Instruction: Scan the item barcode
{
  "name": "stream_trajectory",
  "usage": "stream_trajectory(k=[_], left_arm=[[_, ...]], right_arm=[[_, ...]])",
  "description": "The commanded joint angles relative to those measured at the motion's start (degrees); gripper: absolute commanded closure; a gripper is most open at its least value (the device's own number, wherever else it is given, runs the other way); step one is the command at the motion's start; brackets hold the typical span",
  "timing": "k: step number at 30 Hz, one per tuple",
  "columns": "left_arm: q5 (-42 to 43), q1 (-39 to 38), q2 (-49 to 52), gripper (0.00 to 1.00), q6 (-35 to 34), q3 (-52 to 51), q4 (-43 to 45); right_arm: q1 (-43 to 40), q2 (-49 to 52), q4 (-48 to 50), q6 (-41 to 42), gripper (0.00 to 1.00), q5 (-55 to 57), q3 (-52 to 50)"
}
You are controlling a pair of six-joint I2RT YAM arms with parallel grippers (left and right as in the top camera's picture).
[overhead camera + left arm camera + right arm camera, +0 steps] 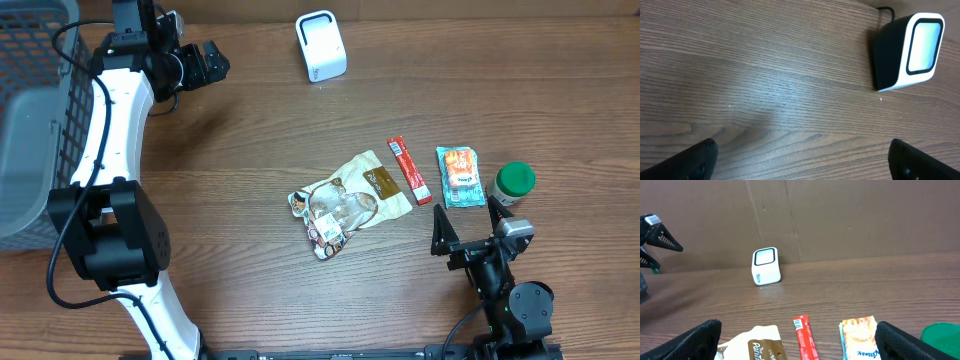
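Note:
The white barcode scanner (321,46) stands at the back of the table, also seen in the left wrist view (910,50) and the right wrist view (765,266). A brown and white snack bag (350,200), a red stick pack (408,170) and an orange and teal packet (460,175) lie flat at centre right. My left gripper (218,62) hovers open at the back left, left of the scanner, with only bare wood between its fingers (700,160). My right gripper (467,222) is open and empty near the front edge, just short of the items.
A grey mesh basket (30,120) fills the far left edge. A green-lidded jar (515,182) stands right of the orange packet, close to my right gripper. A brown cardboard wall (840,215) backs the table.

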Motion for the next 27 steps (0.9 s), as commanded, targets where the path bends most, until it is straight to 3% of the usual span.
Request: stream_trajectory(k=[1, 27], left_arm=[[-0.09, -0.37, -1.64, 0.00, -0.31, 0.33, 0.02], [-0.15, -1.70, -4.33, 0.00, -0.31, 0.33, -0.04]], right_arm=[[-0.15, -0.52, 0.04, -0.42, 0.00, 0.28, -0.61], [-0.15, -0.52, 0.04, -0.42, 0.00, 0.28, -0.61]])
